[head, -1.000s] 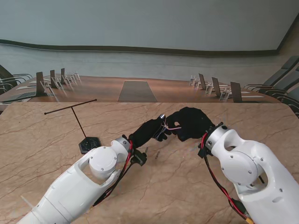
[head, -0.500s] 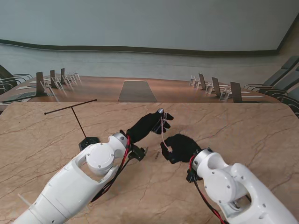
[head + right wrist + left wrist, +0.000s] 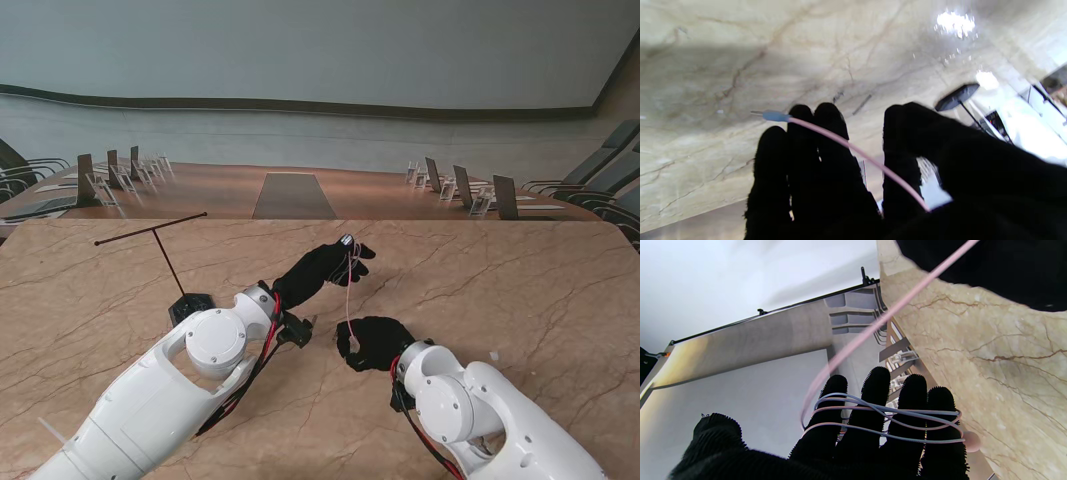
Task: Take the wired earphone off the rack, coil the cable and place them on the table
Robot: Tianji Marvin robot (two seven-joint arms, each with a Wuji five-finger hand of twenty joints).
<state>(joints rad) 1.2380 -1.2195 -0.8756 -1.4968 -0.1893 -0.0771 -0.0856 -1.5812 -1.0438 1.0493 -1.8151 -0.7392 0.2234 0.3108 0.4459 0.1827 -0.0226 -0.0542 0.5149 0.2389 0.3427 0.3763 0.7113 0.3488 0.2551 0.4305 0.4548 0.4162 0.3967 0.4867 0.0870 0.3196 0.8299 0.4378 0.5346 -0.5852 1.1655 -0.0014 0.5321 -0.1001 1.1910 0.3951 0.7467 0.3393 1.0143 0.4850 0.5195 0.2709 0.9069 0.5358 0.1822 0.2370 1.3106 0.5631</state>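
The earphone's cable [image 3: 887,421] is wound in several pink and blue loops around the four straight fingers of my left hand [image 3: 320,268], and an earbud [image 3: 971,441] rests by the little finger. That hand is raised over the middle of the table. One pink strand [image 3: 348,290] runs from it down to my right hand [image 3: 375,342], which sits nearer to me, low over the table. In the right wrist view the strand [image 3: 853,150] crosses the fingers [image 3: 826,140] and ends in a blue plug [image 3: 773,116] past the fingertips. The thin black T-shaped rack [image 3: 165,250] stands bare on the left.
The rack's black base [image 3: 190,308] sits just left of my left forearm [image 3: 215,345]. A few small dark specks [image 3: 862,104] lie on the marble table [image 3: 540,290] near the hands. Beyond the far edge are another long table and rows of chairs.
My right hand has pulled back from the left hand toward me, drawing a pink strand out straight between the two. The left hand has barely moved.
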